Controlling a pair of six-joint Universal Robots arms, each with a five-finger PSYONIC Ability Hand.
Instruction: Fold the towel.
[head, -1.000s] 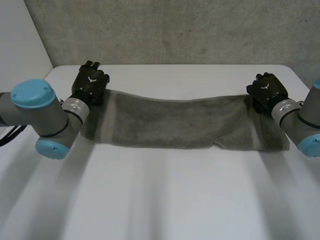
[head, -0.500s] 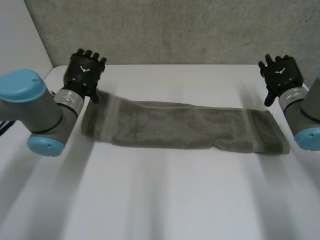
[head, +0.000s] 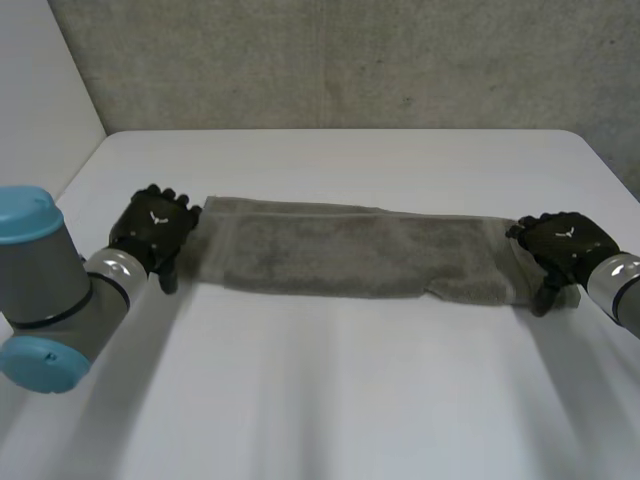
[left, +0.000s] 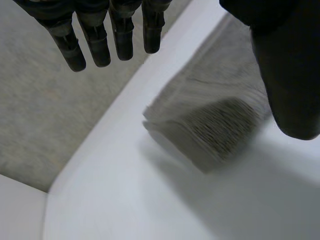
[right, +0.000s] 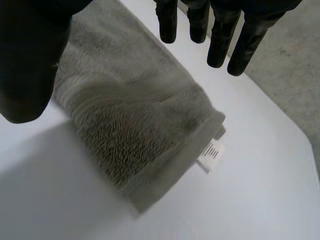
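The towel (head: 350, 255) was found lying flat on the white desk (head: 330, 400), folded into a long narrow strip that ran across the desk from one hand to the other. The left hand (head: 155, 232) was positioned at the strip's left end and the right hand (head: 562, 245) at its right end, each held low over the desk.

In the left wrist view, the fingers (left: 75, 47) were seen straight and set well apart from the thumb (left: 292, 80), with nothing gripped. The layered left end of the strip was seen on the desk below the gap between them.

In the right wrist view, the right hand was likewise recorded as spread, with its fingers straight, its thumb held wide and nothing pinched. The thick folded right end of the strip lay under the palm, and a small white label (right: 212, 153) was noted at its corner, resting on the desk.

Whether either thumb touched the cloth could not be determined. A grey textured wall (head: 330, 60) was observed behind the desk's far edge.
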